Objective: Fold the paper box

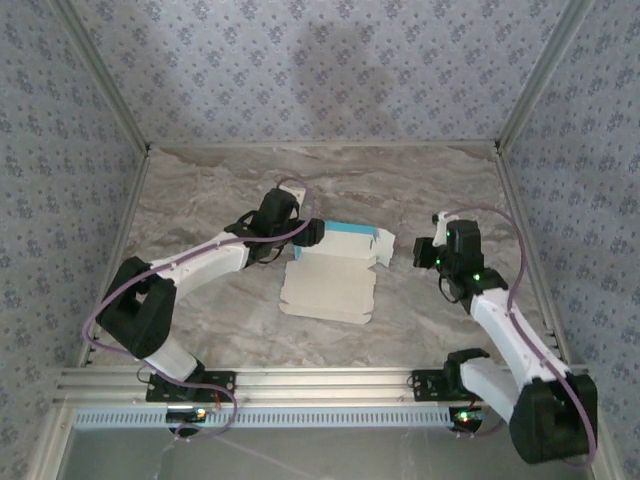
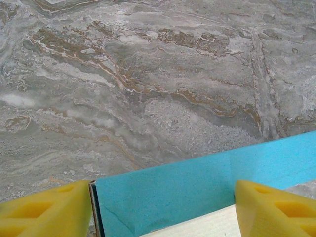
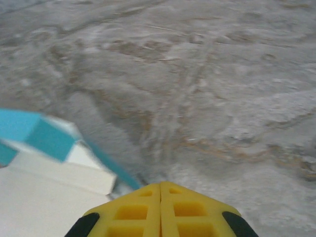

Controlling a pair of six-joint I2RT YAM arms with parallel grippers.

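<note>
The paper box [image 1: 328, 287] lies in the middle of the table, its pale beige panel flat and facing up. A light blue wall [image 1: 350, 232] stands raised along its far edge. My left gripper [image 1: 306, 233] is at the left end of that wall. In the left wrist view the gripper [image 2: 163, 215] is open, its yellow fingers [image 2: 44, 212] set wide apart with the blue wall [image 2: 197, 182] across the gap. My right gripper [image 1: 428, 252] hovers just right of the box. It is shut [image 3: 160, 210] on nothing, with the box's blue and beige flaps [image 3: 49, 158] to its left.
The marble-patterned table [image 1: 200, 200] is bounded by patterned walls at the back and sides. An aluminium rail [image 1: 320, 380] runs along the near edge by the arm bases. Bare table lies behind the box and right of my right gripper.
</note>
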